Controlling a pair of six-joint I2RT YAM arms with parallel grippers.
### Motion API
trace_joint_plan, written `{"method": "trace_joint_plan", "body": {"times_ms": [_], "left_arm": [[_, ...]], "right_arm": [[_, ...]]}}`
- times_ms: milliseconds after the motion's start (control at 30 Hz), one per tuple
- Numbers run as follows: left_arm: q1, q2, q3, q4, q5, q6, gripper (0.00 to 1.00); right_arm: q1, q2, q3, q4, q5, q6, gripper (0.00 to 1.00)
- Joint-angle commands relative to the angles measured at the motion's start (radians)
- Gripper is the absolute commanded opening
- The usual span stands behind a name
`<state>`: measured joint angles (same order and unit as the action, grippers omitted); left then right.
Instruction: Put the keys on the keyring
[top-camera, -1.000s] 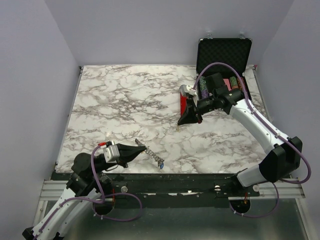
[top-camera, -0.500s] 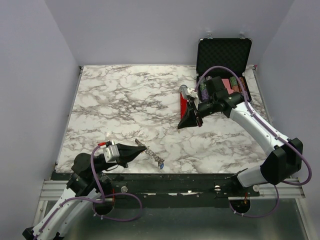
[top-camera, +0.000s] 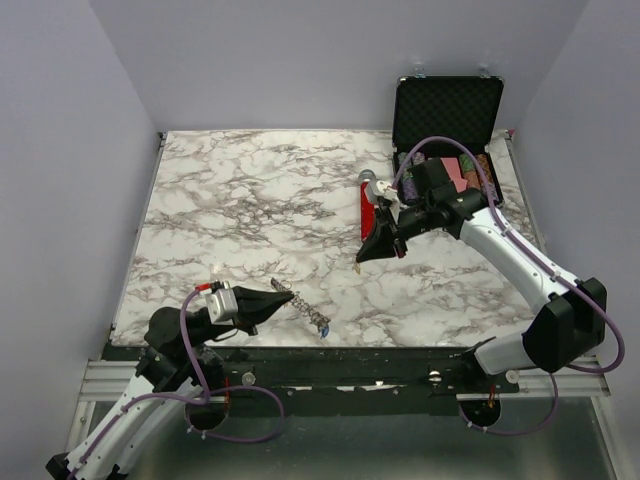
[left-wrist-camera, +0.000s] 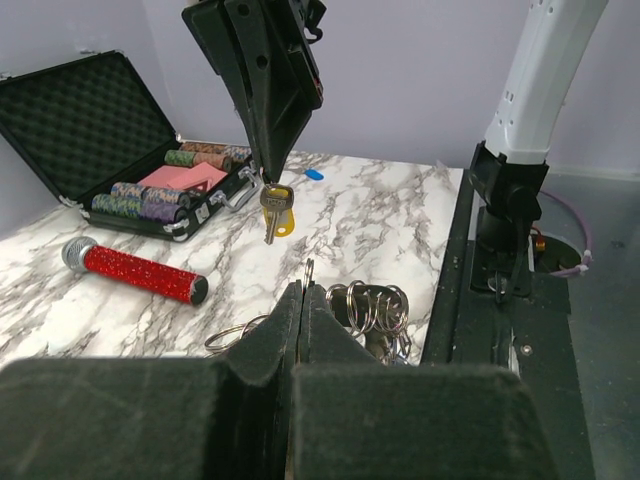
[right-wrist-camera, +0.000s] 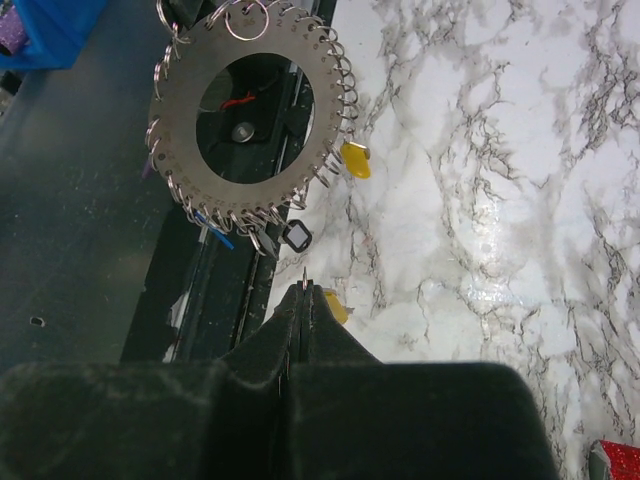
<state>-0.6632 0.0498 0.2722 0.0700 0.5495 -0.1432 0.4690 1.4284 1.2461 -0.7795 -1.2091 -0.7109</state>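
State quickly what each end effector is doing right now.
Left end effector: closed, holding the keyring.
Right end effector: closed, holding a yellow-headed key.

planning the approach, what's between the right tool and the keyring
Only bare marble table between the right tool, gripping a yellow-headed key, and the keyring, as the top view shows.
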Motion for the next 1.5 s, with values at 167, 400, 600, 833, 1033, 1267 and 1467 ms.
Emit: {"method": "trace_joint_plan", "body": {"times_ms": [167,400,600,833,1033,1267,1467], "left_arm": [[0.002,0.008,-0.024,0.126,-0.023,-0.061,0.0],[0.002,0.012,-0.041,0.168,-0.023,-0.101,0.0],[0.002,0.031,-0.051,0.201,-0.023,-0.128,0.0],[0.002,0.108,-0.065,0.27,-0.019,-0.148,0.0],[0.002,0.215,-0.054,0.365,-0.01,-0.15,0.0],[0.001,0.343,-0.091,0.606,0.056,-0.136,0.0],[0.001,0.383,-0.09,0.631,0.081,-0.118,0.0]], "right_arm": [[-0.004,-0.033,-0.02,-0.003,-0.055,-0.032,0.0],[-0.004,-0.031,-0.019,-0.009,-0.058,-0.032,0.0],[-0.004,-0.025,0.01,-0.04,-0.073,-0.048,0.0],[0.0,-0.014,0.05,-0.121,-0.093,-0.13,0.0],[0.026,0.003,0.087,-0.196,-0.113,-0.222,0.0],[0.115,0.021,0.153,-0.273,-0.035,-0.289,0.0],[0.177,0.015,0.187,-0.231,0.071,-0.211,0.0]]}}
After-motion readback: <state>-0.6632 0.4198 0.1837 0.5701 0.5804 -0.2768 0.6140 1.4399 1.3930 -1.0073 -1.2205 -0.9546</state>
